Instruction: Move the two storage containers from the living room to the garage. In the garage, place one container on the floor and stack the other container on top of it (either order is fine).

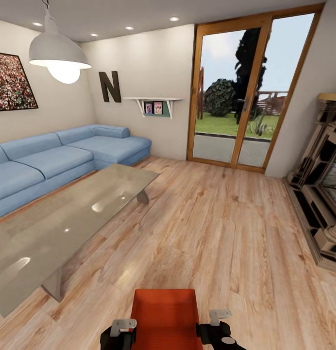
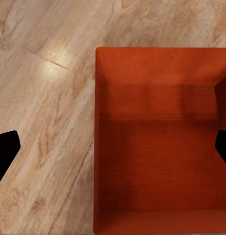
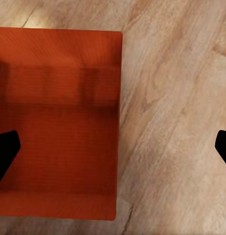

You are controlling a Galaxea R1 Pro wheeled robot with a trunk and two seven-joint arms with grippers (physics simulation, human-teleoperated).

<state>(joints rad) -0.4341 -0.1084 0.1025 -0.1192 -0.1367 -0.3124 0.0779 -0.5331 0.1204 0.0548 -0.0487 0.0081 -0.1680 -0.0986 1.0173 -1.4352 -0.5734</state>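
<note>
One red-orange rectangular open-top storage container [image 1: 164, 318], plain thin walls, empty inside, at the bottom centre of the head frame on the light wood plank floor [image 1: 226, 218] of the living room.

Position: between the two arms; left end effector [image 1: 120, 326] at its left wall, right end effector [image 1: 217, 318] at its right wall. In the left wrist view the container [image 2: 159, 142] has one dark fingertip outside its wall and the other over its interior; the right wrist view shows the same straddle of the opposite wall [image 3: 56, 127]. Both end effectors stand spread wide, gripping nothing; contact with the walls cannot be told.

Handling, as judged: rigid plastic, light, smooth and likely slippery; thin walls may flex under a one-sided pinch. Best hold: each side wall pinched at mid-length, both arms lifting level together.

Surroundings: blue sectional sofa [image 1: 56, 160] at left, low glass tabletop [image 1: 61, 218] before it, fireplace [image 1: 323, 194] at right edge.
</note>
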